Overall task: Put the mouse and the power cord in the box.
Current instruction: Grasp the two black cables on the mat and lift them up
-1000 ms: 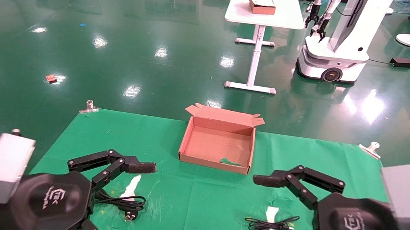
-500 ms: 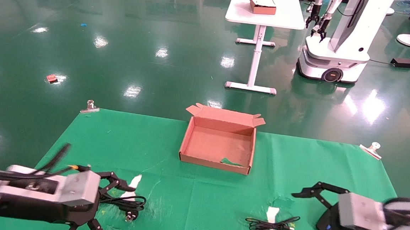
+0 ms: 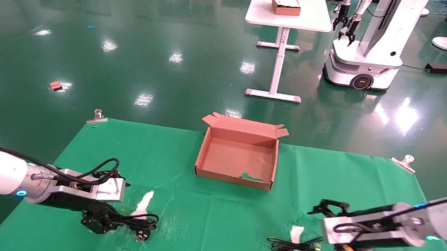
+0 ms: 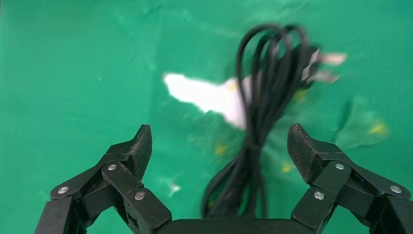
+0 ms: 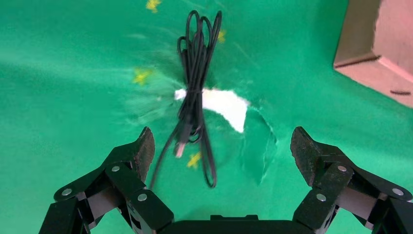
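Head view: power cord [image 3: 136,223] bundle lying left-right, plug right; left gripper [image 3: 99,220] over it, jaws spread; right gripper [image 3: 339,235] likewise spread.

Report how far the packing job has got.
Done: nothing. The box holds neither item. In hand: the left tool, open, hovers over the power cord, and the right tool, open, hovers over the thin cable bundle. No mouse body is visible. Left: gripping both and placing them in the box.
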Tool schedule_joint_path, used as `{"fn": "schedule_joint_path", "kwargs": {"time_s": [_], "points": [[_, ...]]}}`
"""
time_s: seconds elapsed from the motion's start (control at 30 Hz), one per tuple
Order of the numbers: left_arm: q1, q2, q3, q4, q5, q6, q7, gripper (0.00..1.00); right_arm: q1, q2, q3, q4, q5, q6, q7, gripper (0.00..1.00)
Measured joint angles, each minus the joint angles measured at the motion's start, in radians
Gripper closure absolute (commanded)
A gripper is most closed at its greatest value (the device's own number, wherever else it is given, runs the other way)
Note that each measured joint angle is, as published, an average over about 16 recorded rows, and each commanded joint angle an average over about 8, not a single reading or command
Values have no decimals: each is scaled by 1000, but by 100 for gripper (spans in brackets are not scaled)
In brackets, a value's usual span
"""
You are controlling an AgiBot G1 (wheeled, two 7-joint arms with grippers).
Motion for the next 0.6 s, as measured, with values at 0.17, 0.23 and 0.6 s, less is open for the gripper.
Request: {"fn": "schedule_joint_path", "kwargs": {"time_s": [0.17, 0.23, 0.6], "points": [[-14, 41, 15, 92, 30, -55, 75, 0, 21, -61, -13, -112, -23, 42, -78, 0], [-18, 53, 18, 121, 35, -68, 101, 0, 27, -77, -16, -148, -27, 54, -102, 0], [-30, 85, 28, 223, 51, -100, 206, 32, 47, -115, -20, -267, -34, 84, -188, 59]]}}
